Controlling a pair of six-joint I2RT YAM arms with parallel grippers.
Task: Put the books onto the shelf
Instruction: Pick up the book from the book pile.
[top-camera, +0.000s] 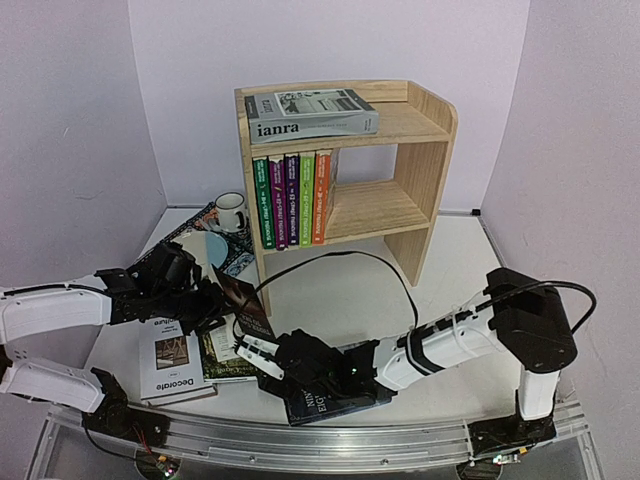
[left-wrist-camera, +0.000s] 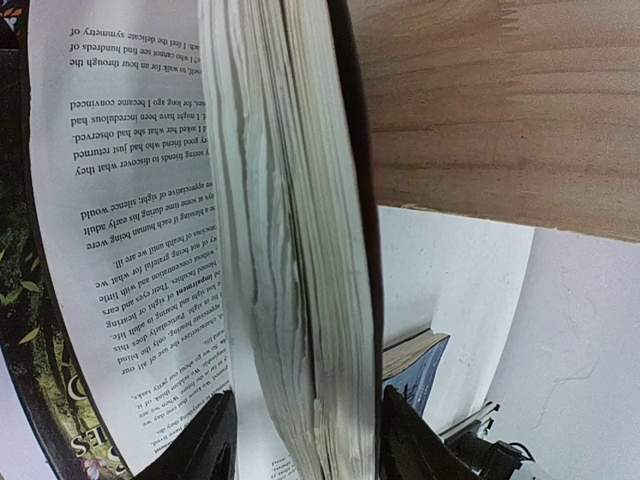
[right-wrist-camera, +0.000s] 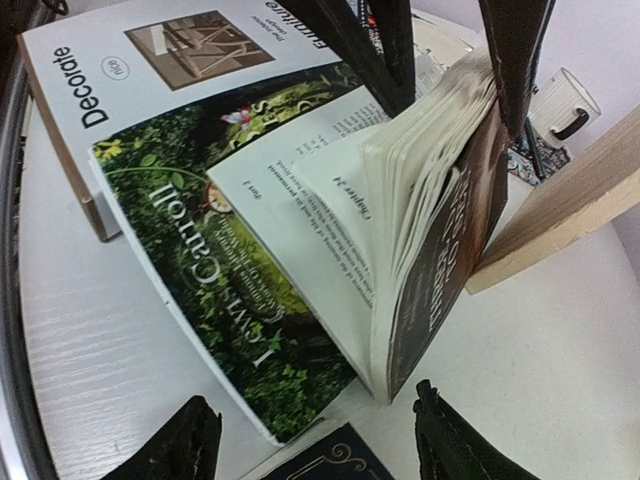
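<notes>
My left gripper (top-camera: 222, 300) is shut on a dark paperback (top-camera: 248, 305), holding it upright and fanned open just left of the shelf (top-camera: 400, 190). In the left wrist view its page block (left-wrist-camera: 300, 200) sits between the fingers (left-wrist-camera: 400, 440). My right gripper (top-camera: 255, 355) stands open, its jaws either side of the paperback's lower corner (right-wrist-camera: 440, 250) without touching. The green book (right-wrist-camera: 230, 300) and the white "Decorate" (top-camera: 170, 362) lie flat beneath. Another dark book (top-camera: 330, 395) lies under my right arm. The grey "ianra" (top-camera: 310, 115) lies on the shelf top, and several thin books (top-camera: 292, 195) stand on the lower tier.
A white mug (top-camera: 230, 210) and a pale blue disc (top-camera: 205, 245) rest on the patterned mat (top-camera: 195, 222) left of the shelf. A black cable (top-camera: 370, 262) arcs over the table in front of the shelf. The rail (top-camera: 300, 445) runs along the near edge.
</notes>
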